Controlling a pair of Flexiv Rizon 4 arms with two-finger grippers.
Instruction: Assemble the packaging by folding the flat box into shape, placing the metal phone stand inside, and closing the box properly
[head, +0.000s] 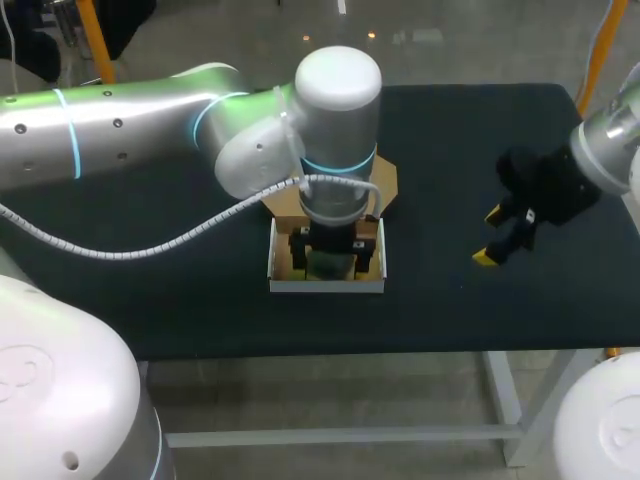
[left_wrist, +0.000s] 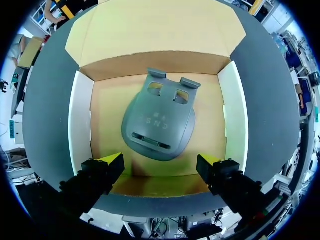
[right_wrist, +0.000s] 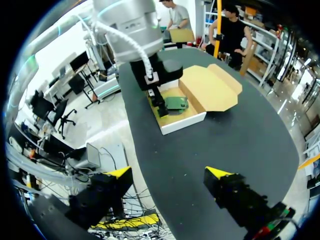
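The box (left_wrist: 80, 120) stood open on the dark table (head: 200, 300), its white side walls up and its brown lid flap (left_wrist: 155, 25) lying back flat on the far side. The grey-green metal phone stand (left_wrist: 157, 120) lay flat on the box's floor, about in the middle, its two small prongs toward the lid flap. The left gripper (left_wrist: 160, 165) hung directly over the box with its fingers spread wide (almost as wide as the box's inside), the yellow tips down inside the box, just inside the wall opposite the lid flap, touching nothing I could see. The right gripper (right_wrist: 167, 175) was well apart from the box, off to its right over bare table, fingers also wide and holding nothing.
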